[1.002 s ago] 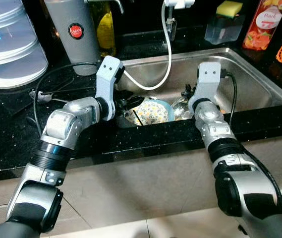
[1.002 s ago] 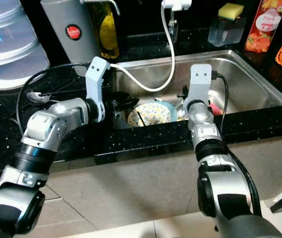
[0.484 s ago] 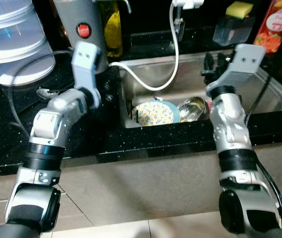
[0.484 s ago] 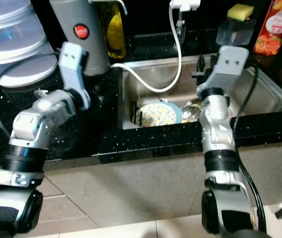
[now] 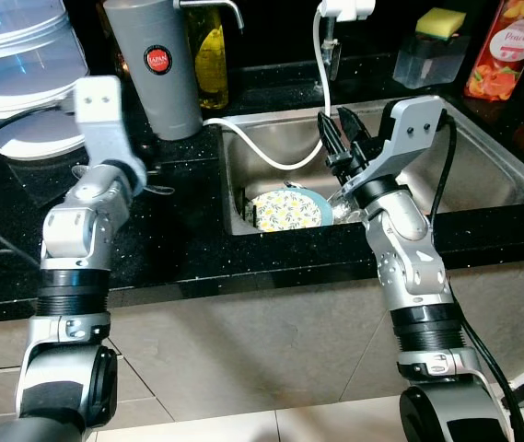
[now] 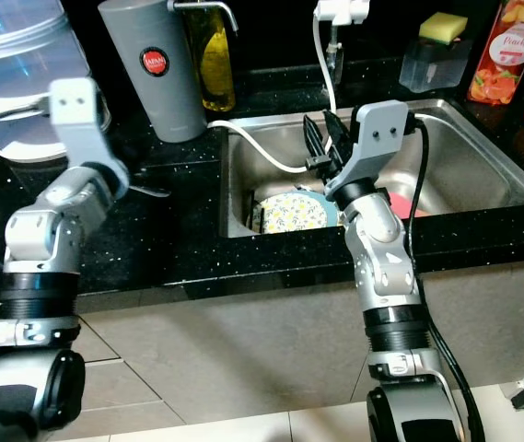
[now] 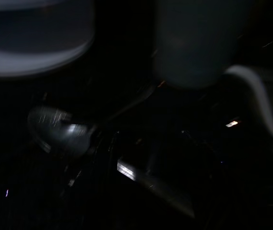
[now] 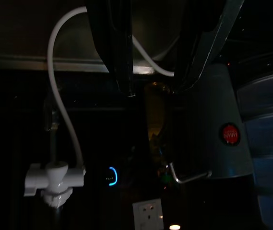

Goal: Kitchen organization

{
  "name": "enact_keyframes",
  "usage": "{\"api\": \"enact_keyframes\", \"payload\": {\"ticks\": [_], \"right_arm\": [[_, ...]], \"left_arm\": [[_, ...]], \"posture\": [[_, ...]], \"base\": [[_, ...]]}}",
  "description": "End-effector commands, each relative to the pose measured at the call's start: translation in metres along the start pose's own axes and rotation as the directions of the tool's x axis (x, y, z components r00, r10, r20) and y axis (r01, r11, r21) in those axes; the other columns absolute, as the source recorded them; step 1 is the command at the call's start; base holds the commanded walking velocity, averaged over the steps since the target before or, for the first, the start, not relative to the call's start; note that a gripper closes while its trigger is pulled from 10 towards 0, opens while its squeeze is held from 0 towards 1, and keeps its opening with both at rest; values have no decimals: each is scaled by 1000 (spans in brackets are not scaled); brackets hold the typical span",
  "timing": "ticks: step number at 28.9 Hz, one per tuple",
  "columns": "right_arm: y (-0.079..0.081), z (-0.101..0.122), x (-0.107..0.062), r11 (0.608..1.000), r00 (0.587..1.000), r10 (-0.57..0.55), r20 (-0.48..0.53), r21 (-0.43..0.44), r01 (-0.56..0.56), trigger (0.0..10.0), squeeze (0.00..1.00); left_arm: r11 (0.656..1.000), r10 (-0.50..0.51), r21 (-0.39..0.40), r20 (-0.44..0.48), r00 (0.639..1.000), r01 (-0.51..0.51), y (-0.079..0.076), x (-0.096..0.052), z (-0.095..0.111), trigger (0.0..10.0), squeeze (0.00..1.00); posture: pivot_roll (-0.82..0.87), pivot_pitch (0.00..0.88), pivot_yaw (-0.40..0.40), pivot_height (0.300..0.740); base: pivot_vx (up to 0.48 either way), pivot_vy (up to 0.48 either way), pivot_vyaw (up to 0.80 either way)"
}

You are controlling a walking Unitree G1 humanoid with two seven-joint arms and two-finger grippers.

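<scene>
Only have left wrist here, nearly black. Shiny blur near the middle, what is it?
Observer: A metal spoon lying on the black speckled counter, just past the left gripper and beside the grey cylindrical canister.
Operator: Where's the right arm?
Observer: The right gripper hangs above the steel sink, jaws open and empty.
Operator: Anything in the sink?
Observer: A round floral-patterned plate, in the sink's left part.

A round blue-rimmed plate with a yellow floral pattern lies in the grey stainless-steel sink. The speckled black stone surface carries a grey cylindrical canister with a red round badge, a yellow sponge and an orange-red bottle.
</scene>
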State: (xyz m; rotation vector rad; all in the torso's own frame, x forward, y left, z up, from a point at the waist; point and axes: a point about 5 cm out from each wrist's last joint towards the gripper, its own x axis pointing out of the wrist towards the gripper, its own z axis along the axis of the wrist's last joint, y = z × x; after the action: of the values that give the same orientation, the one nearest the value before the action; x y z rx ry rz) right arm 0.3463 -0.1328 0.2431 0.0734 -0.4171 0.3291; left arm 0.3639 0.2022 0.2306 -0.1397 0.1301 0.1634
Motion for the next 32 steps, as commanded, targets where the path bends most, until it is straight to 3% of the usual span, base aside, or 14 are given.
{"api": "enact_keyframes", "payload": {"ticks": [1,7,13,18,23,32], "right_arm": [[3,1,0,1000,1000,13,-7,10,-12,10000,0],[4,2,-1,1000,1000,17,-21,13,-16,10000,0],[2,2,-6,1000,1000,6,-31,7,-6,10000,0],[-1,3,-10,1000,999,-9,-42,0,9,10000,0],[-1,5,-10,1000,999,-10,-44,-3,10,10000,0],[-2,11,-15,1000,999,-22,-39,-20,21,10000,0]], "left_arm": [[997,73,-15,-34,997,-73,8,6,-9,10000,0],[990,133,-40,-60,989,-135,13,20,-9,10000,0],[981,192,9,-37,981,-192,21,28,-4,10000,0],[972,225,-57,-63,972,-229,26,37,-3,10000,0],[966,249,-65,-42,968,-251,31,42,5,10000,0],[985,161,-53,-36,986,-163,23,48,10,10000,0]], "posture": [[150,0,56,740],[144,14,52,740],[127,36,58,740],[113,58,55,740],[101,68,53,740],[75,89,66,740]], "base": [[0,0,0],[0,0,0],[0,0,0],[0,0,0],[0,0,0],[0,0,0]]}}
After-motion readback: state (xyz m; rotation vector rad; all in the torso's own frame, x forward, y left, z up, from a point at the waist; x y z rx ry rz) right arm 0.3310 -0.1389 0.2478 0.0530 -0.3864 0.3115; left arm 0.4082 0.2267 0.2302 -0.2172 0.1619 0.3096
